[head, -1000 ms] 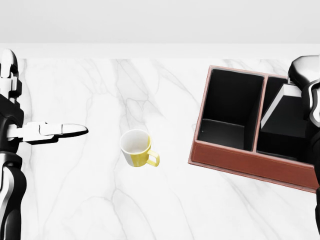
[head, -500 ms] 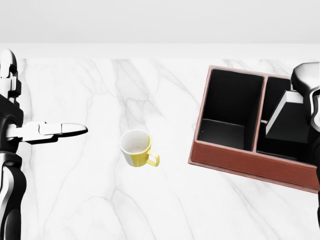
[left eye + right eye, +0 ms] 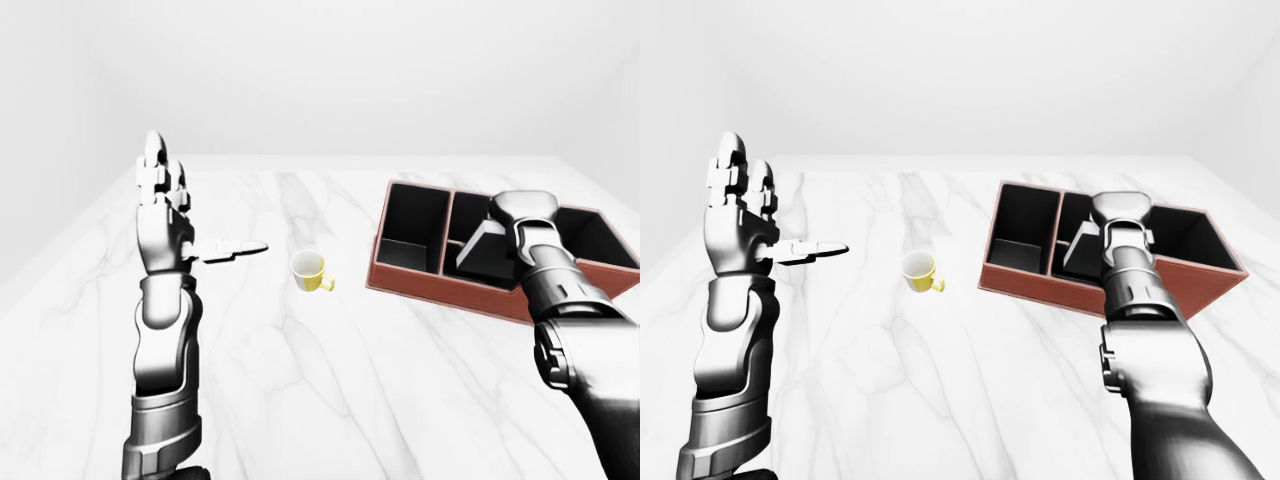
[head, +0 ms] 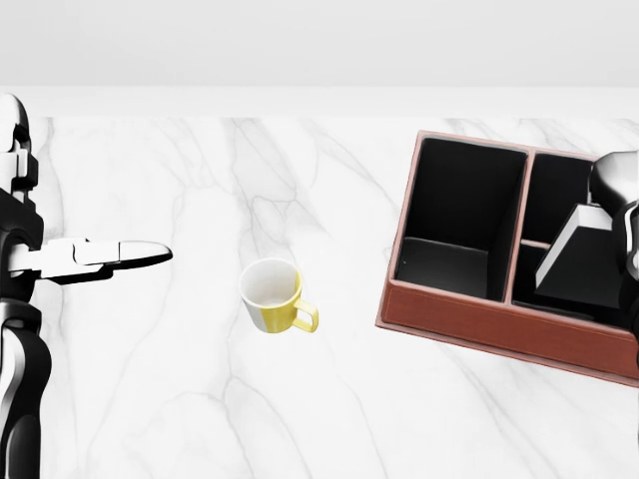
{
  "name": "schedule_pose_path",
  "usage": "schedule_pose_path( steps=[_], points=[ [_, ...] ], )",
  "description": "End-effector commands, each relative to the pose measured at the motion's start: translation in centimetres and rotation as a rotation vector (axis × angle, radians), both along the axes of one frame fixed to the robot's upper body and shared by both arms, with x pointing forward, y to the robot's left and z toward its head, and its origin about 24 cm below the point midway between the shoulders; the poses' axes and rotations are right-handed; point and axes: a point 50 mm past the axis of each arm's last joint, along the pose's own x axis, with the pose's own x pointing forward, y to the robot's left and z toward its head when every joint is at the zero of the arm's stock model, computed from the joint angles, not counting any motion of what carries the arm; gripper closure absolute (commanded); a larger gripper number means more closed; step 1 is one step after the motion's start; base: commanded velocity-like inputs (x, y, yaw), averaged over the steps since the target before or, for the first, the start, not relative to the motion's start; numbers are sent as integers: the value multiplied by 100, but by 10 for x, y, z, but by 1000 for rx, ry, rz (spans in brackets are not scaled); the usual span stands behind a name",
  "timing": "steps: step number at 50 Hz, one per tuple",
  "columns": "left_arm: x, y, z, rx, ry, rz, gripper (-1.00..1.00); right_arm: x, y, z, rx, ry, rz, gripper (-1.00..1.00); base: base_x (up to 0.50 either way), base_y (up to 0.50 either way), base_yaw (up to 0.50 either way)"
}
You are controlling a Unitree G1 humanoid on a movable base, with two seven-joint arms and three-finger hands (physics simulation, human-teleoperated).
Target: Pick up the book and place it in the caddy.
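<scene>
The book [image 4: 587, 261] is dark with a pale edge. It is tilted inside the caddy's compartments on the right, at the right of the head view. My right hand [image 4: 621, 205] is shut on its upper right end; the fingers are mostly hidden. The caddy [image 4: 479, 321] is a red-brown box with black compartments, and its large left compartment shows nothing in it. My left hand [image 3: 160, 190] is open and empty, raised far to the left with one finger [image 4: 125, 254] pointing right.
A yellow mug [image 4: 275, 296] with a white inside lies on the white marble table [image 4: 200, 399], between my left hand and the caddy. A pale wall [image 4: 319, 40] runs along the table's top edge in the head view.
My right hand has carried the book down and to the right in the head view, lower into the caddy. My left hand has drifted slightly left. The mug and caddy have not moved.
</scene>
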Motion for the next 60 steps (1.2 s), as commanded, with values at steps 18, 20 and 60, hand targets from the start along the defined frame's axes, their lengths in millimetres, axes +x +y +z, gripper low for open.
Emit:
schedule_pose_path(
  steps=[18, 20, 60],
  points=[
    [-2, -1, 1, 2, -8, -11, -100, -2, -4, 6, 15, -129, 2, 100, 0, 0, 0],
    [-2, -1, 1, 1, -8, -11, -100, -3, -5, 5, 13, -129, -1, 100, 0, 0, 0],
    [-4, -2, 5, -18, -29, -26, -100, -7, -9, -1, 36, -183, -14, 100, 0, 0, 0]
  ],
)
